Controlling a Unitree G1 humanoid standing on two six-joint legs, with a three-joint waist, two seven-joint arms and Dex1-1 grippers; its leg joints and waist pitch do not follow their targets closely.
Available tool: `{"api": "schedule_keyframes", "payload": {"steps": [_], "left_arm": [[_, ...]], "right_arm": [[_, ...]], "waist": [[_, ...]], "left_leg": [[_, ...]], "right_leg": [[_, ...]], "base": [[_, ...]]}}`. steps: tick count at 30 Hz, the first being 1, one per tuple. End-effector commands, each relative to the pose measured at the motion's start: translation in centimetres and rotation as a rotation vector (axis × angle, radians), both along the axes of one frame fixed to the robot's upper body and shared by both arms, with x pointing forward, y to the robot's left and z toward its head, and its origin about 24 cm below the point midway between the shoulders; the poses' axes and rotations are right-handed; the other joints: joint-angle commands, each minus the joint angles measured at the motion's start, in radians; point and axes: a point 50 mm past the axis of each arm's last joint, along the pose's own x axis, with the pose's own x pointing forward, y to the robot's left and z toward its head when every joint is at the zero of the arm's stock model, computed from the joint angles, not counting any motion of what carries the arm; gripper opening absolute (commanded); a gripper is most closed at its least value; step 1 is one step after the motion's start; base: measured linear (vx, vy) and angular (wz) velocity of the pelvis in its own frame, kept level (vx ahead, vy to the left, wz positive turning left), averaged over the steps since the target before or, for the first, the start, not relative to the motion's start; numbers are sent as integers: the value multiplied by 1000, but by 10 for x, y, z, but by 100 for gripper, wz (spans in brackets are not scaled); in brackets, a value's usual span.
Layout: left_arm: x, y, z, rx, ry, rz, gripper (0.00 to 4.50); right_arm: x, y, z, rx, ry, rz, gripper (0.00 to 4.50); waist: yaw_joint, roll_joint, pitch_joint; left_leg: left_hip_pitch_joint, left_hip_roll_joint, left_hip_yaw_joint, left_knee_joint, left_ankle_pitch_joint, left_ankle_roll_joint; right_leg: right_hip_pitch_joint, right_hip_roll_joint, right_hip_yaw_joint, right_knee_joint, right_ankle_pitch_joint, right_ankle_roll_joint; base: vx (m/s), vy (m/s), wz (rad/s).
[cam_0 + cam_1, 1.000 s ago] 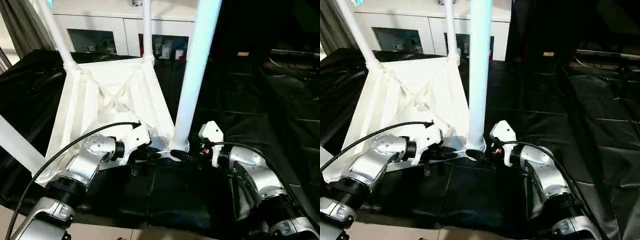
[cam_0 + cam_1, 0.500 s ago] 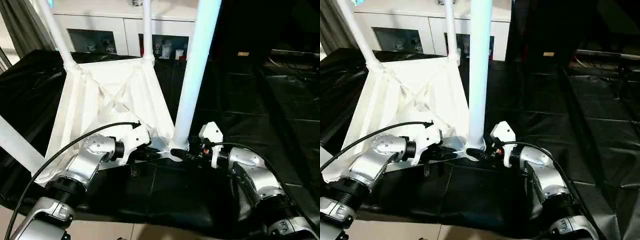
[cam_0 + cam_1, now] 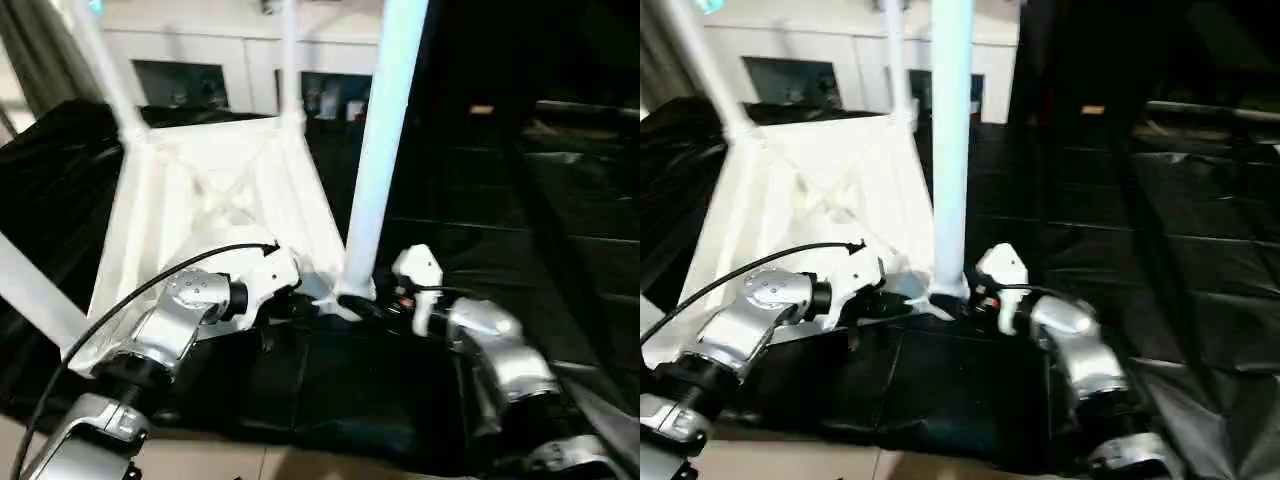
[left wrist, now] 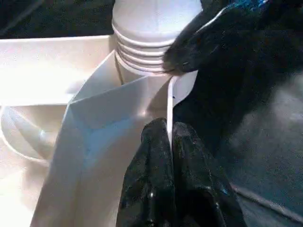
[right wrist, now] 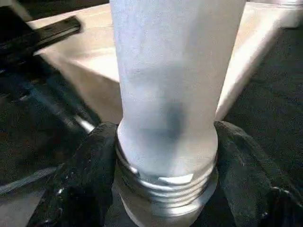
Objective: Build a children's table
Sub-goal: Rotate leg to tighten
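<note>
The white plastic children's table (image 3: 215,200) lies upside down on the black-sheeted surface (image 3: 520,250). The right gripper (image 5: 165,189) has narrowed since a second ago and now clasps the ribbed end of the near white tapered leg (image 3: 385,140). The left gripper (image 4: 169,142) pinches the table's thin rim, steadying it. Judgement: this leg is probably being seated.

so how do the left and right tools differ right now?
Left tool: fingers pressed together, pinching the thin rim of the white plastic table top. Right tool: fingers partly closed, one each side of the round white leg, at its ribbed end. Both have black fingers and work at the same near corner.
</note>
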Motion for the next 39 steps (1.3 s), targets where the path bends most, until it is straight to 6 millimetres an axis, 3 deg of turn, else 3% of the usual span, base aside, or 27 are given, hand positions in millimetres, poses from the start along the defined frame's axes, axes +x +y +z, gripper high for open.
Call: {"api": "schedule_keyframes", "payload": {"steps": [1, 7, 11, 16, 20, 23, 25, 26, 27, 28, 29, 30, 31, 36, 39], "left_arm": [[-1, -3, -22, 57, 64, 111, 0], [23, -28, -18, -2, 5, 391, 0], [28, -33, -18, -10, -11, 456, 0], [30, -37, -19, 0, -16, 460, 0], [29, -37, -20, 7, -18, 418, 0], [27, -37, -21, 16, -21, 384, 0], [24, -37, -22, 24, -31, 337, 0], [21, -37, -23, 26, -33, 298, 0], [19, -36, -24, 32, -29, 272, 0], [18, -36, -24, 33, -28, 269, 0], [15, -36, -24, 29, -42, 207, 0], [13, -36, -24, 28, -48, 186, 0], [10, -34, -23, 28, -58, 134, 0], [-1, -25, -17, -13, -65, 16, 0], [-8, -22, -11, -47, -77, -74, 0]], "right_arm": [[5, 7, -7, -24, 33, -114, 270], [17, 31, -12, 12, 94, -356, 269], [21, 35, -12, 23, 116, -440, 269], [19, 39, -16, -1, 125, -467, 269], [19, 38, -16, 48, 146, -478, 269], [20, 37, -12, 79, 135, -472, 341], [21, 32, -8, 94, 106, -470, 349], [22, 26, -4, 99, 78, -459, 358], [22, 20, 1, 97, 48, -445, 372], [22, 19, 1, 97, 43, -442, 383], [22, 11, 6, 104, 14, -409, 389], [22, 8, 8, 106, 5, -398, 394], [21, -1, 14, 81, -46, -337, 402], [10, -29, 24, -2, -109, -84, 414], [-1, -34, 28, 5, -107, 77, 414]], "waist": [[9, -2, -50], [7, -2, -51], [17, 0, -57], [22, 2, -60], [23, 3, -56], [24, 1, -57], [23, -7, -56], [23, -2, -56], [23, -9, -56], [23, -9, -56], [17, -26, -57], [24, -19, -57], [22, -24, -58], [38, -24, -58], [42, -17, -58]], "left_leg": [[1, 36, -13, -72, -216, 18], [2, 28, -15, -72, -235, 2], [-7, 27, -15, -69, -179, 30], [-8, 26, -14, -68, -161, 47], [-6, 28, -15, -74, -203, 43], [-7, 30, -16, -76, -204, 42], [-8, 31, -15, -77, -206, 47], [-10, 31, -16, -79, -208, 48], [-14, 32, -19, -81, -203, 49], [-13, 33, -17, -80, -196, 48], [-11, 33, -13, -78, -195, 54], [-13, 33, -16, -77, -178, 61], [-14, 33, -14, -75, -167, 66], [-11, 38, -9, -71, -125, 91], [-12, 40, -11, -71, -131, 101]], "right_leg": [[37, -82, 49, -99, -266, -199], [34, -81, 51, -108, -310, -178], [41, -82, 51, -101, -222, -177], [42, -82, 49, -98, -176, -180], [39, -84, 49, -108, -260, -162], [39, -85, 50, -108, -271, -152], [38, -85, 50, -110, -267, -149], [39, -87, 50, -108, -272, -145], [43, -88, 49, -107, -280, -138], [43, -87, 50, -108, -271, -137], [39, -86, 50, -109, -266, -141], [43, -89, 50, -107, -255, -142], [43, -88, 51, -105, -237, -143], [43, -86, 50, -92, -123, -175], [46, -85, 48, -91, -89, -194]], "base": [[0, 0, 0], [0, 0, 0], [0, 0, 0], [0, 0, 0], [0, 0, 0], [0, 0, 0], [0, 0, 0], [0, 0, 0], [0, 0, 0], [0, 0, 0], [0, 0, 0], [0, 0, 0], [0, 0, 0], [0, 0, 0], [0, 0, 0]]}}
